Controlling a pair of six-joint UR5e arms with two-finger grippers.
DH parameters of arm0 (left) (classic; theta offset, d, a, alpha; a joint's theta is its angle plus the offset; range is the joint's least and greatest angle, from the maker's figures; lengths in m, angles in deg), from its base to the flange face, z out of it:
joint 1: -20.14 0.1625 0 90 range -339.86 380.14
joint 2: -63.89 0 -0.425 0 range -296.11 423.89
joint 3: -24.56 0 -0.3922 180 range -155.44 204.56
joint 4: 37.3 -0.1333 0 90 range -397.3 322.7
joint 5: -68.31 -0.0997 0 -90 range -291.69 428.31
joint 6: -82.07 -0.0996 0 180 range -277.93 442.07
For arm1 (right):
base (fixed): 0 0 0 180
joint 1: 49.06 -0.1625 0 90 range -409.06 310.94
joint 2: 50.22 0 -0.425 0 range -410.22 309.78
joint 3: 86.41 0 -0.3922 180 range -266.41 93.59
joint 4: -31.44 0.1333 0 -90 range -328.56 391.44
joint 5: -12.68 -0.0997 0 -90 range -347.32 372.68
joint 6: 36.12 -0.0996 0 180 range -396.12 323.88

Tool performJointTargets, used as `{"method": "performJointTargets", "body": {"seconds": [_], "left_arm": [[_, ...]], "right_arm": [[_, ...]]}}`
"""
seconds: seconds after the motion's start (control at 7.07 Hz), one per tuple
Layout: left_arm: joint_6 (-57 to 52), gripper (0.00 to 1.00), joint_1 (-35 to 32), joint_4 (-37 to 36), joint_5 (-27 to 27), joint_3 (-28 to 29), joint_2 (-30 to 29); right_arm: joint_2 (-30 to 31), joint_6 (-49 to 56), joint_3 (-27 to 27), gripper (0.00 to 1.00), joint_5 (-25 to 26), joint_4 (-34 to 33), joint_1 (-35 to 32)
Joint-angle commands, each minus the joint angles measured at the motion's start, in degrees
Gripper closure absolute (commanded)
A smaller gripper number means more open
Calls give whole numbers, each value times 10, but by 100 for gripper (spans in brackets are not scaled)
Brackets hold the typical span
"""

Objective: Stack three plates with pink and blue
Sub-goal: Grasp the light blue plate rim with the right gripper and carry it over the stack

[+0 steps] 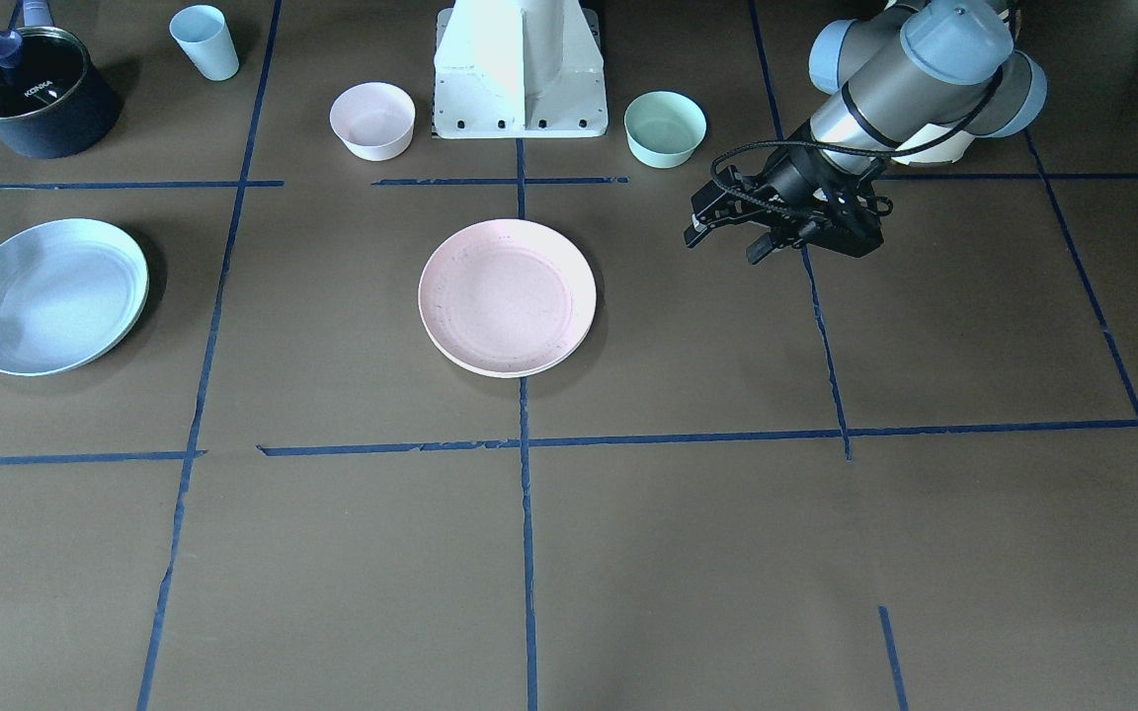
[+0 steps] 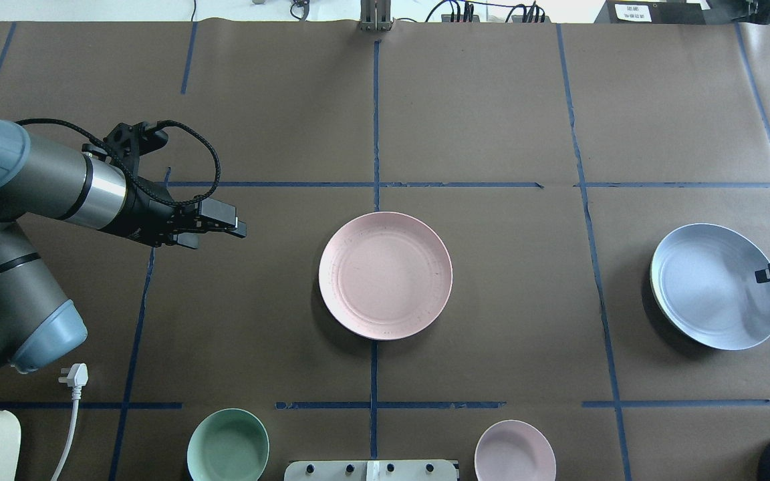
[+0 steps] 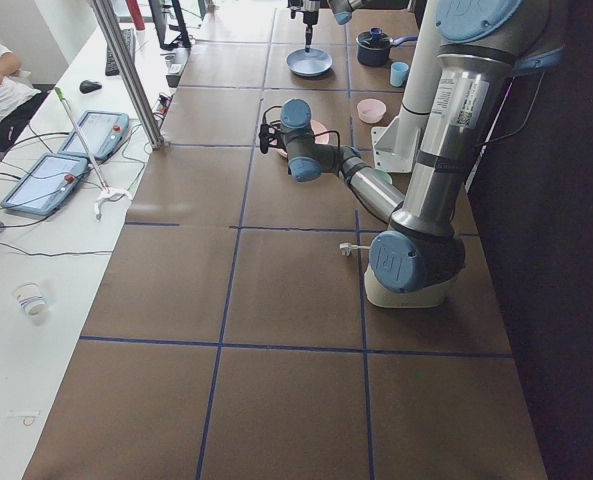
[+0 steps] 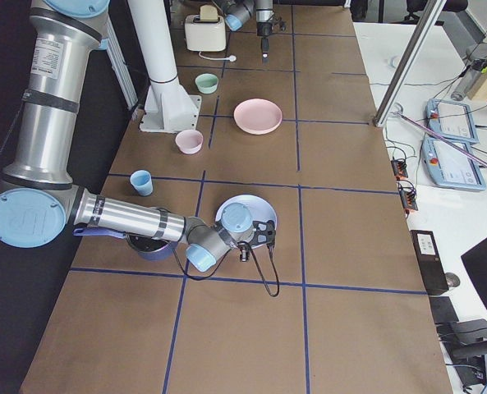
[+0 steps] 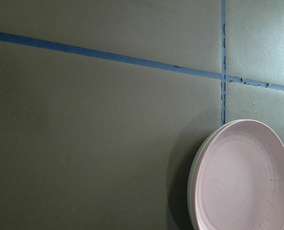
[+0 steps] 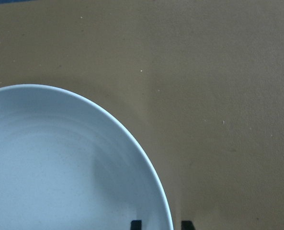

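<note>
We observe the right gripper [image 6: 162, 224] grasping the rim of the round matte pale blue plate [image 1: 50, 296]. The left gripper [image 1: 724, 247] hangs released, apart from the round pale pink plate [image 2: 385, 275] atop the cream plate [image 5: 190, 189] on the worktop [image 1: 688, 553].

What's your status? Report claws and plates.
Left claw open, empty. Right claw closing on blue plate rim. Pink plate sits on cream plate, centre. Nothing between blue plate and stack.
</note>
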Motion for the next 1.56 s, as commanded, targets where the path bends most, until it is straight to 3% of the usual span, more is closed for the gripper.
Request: {"method": "performJointTargets", "body": {"seconds": [0.0, 0.14, 0.28, 0.42, 0.57, 0.71, 0.99, 1.13, 1.27, 1.41], "left_arm": [[0, 0, -2, 1, 3, -4, 1], [-1, 0, -9, 1, 7, -12, 4], [-1, 0, -21, 9, 24, -25, 23], [-1, 0, -34, 15, 39, -44, 40], [-1, 0, -36, 16, 40, -45, 41], [0, 0, -35, 16, 40, -45, 41], [-1, 0, -34, 16, 38, -41, 41], [-1, 0, -34, 16, 37, -40, 41], [0, 0, -33, 16, 36, -39, 39], [1, 0, -32, 16, 36, -39, 39]], "right_arm": [[-4, -1, -1, 100, -1, 0, 4], [-8, -5, -11, 100, -7, 0, 4], [-23, -43, -56, 100, -26, -6, 4], [-55, -122, -88, 100, -33, -5, 19], [-87, -198, -130, 100, -26, -6, 68], [-147, -267, -135, 100, -23, -7, 107], [-228, -384, -147, 100, 45, -19, 220], [-270, -394, -166, 100, 68, -106, 250], [-317, -395, -171, 100, 122, -198, 285], [-320, -394, -170, 100, 172, -210, 325]]}}
